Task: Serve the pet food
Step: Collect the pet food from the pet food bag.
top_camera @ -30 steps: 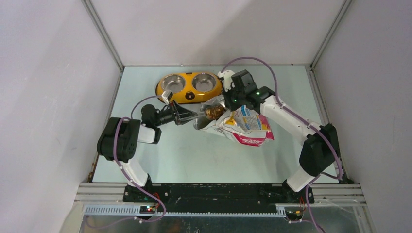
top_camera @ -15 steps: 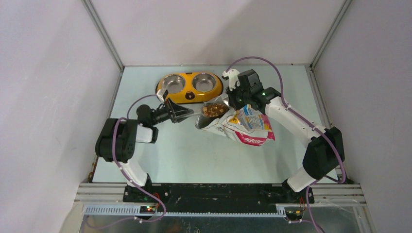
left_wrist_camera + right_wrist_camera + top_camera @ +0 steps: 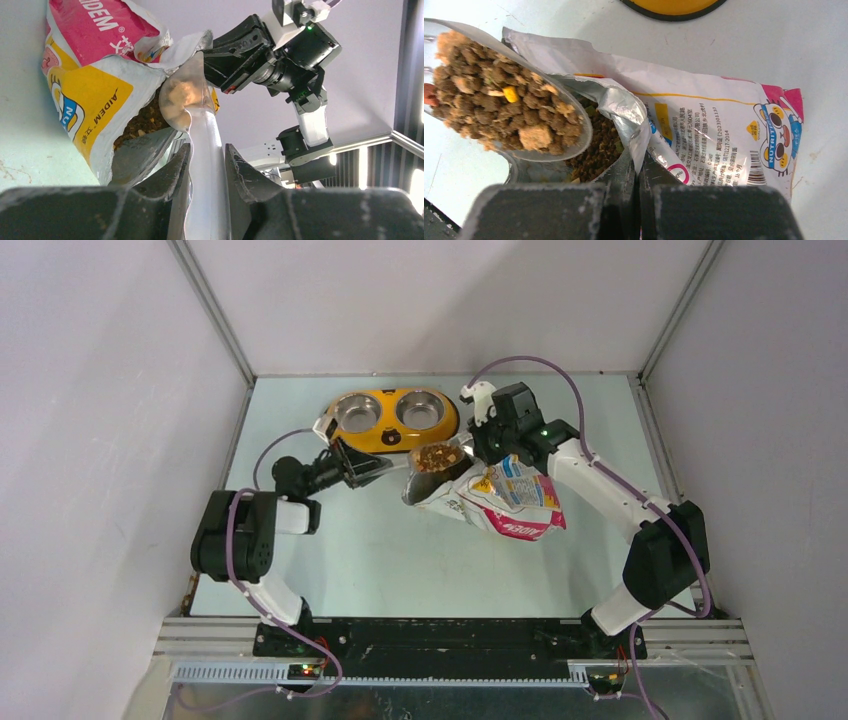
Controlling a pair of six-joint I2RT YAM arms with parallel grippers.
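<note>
The pet food [image 3: 509, 105] heaps a translucent plastic scoop [image 3: 436, 456], which hangs just above the open mouth of the glossy cat-print bag [image 3: 505, 502]. More kibble [image 3: 596, 150] fills the bag [image 3: 714, 115]. My left gripper [image 3: 207, 150] is shut on the scoop's handle [image 3: 204, 135], left of the bag [image 3: 90, 95]; the same gripper [image 3: 368, 468] shows from above. My right gripper [image 3: 638, 160] is shut on the bag's torn rim and holds the mouth open. It sits at the bag's far edge [image 3: 482, 452].
The yellow double-bowl feeder [image 3: 391, 436] stands just behind the scoop at the table's far middle. Both of its steel bowls look bare. One edge of the feeder [image 3: 674, 7] shows in the right wrist view. The grey walls stand close on both sides.
The left gripper has drawn back to the left and lifted the loaded scoop up out of the bag's mouth, toward the feeder. The right gripper shifted slightly right, still holding the rim.
</note>
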